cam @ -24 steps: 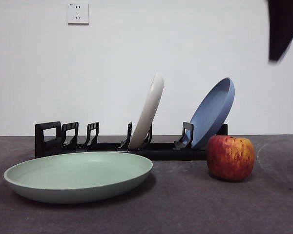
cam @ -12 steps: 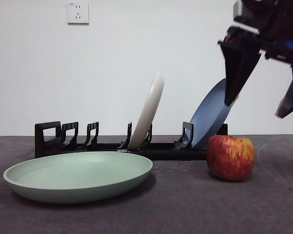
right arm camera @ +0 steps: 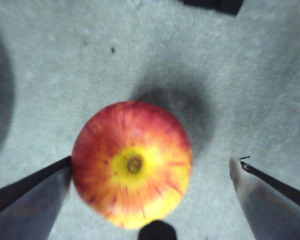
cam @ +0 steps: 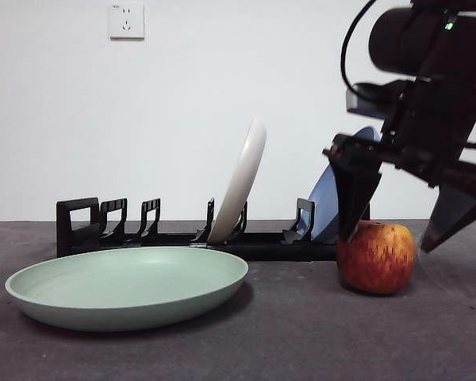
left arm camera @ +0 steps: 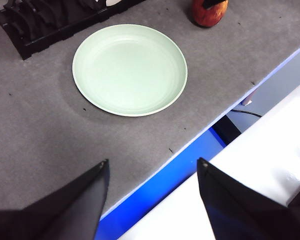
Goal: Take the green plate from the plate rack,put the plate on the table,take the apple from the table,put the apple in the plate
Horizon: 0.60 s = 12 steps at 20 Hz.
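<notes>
The green plate point(cam: 127, 286) lies flat on the table point(cam: 285, 341), in front of the plate rack point(cam: 182, 234); it also shows in the left wrist view point(left arm camera: 130, 69). The apple point(cam: 376, 256) stands on the table to the plate's right, upright in the right wrist view point(right arm camera: 132, 162). My right gripper point(cam: 390, 230) is open, just above the apple, one jaw on each side, the left one touching it. My left gripper point(left arm camera: 152, 172) is open and empty, high above the table's front edge.
A cream-white plate point(cam: 239, 182) and a blue plate point(cam: 333, 190) lean in the rack's slots. A wall socket point(cam: 127, 21) is on the white wall behind. The table's edge point(left arm camera: 205, 127) drops to a blue and white area.
The right arm has come down from the top right corner, and its open jaws now straddle the apple. The plates and the apple have not moved.
</notes>
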Each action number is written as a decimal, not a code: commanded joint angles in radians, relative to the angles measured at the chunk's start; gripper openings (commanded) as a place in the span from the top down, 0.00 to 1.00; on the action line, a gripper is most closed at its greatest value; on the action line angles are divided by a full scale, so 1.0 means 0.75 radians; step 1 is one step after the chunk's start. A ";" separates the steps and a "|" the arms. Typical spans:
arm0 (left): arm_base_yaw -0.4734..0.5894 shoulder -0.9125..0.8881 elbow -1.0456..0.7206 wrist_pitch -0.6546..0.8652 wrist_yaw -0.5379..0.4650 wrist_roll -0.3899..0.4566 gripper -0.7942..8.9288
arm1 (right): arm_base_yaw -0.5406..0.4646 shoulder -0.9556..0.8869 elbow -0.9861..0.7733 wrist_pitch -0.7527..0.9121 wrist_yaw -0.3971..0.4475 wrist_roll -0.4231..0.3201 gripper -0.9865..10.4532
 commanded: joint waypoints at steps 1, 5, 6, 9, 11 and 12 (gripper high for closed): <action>-0.004 -0.007 -0.004 -0.002 -0.005 -0.021 0.62 | 0.007 0.045 -0.010 0.019 -0.004 0.014 0.42; -0.004 -0.007 -0.004 -0.002 -0.005 -0.021 0.62 | 0.014 0.061 -0.003 0.018 -0.004 0.024 0.82; -0.004 -0.007 -0.004 -0.002 -0.005 -0.021 0.62 | 0.015 0.060 0.012 0.005 -0.004 0.024 0.91; -0.004 -0.007 -0.004 0.001 -0.004 -0.026 0.62 | 0.024 0.060 0.110 -0.095 -0.007 0.024 0.92; -0.004 -0.005 -0.004 0.023 -0.004 -0.026 0.62 | 0.047 0.060 0.213 -0.200 -0.065 0.023 0.92; -0.004 -0.005 -0.004 0.033 -0.005 -0.025 0.62 | 0.067 0.057 0.266 -0.244 -0.107 0.021 0.92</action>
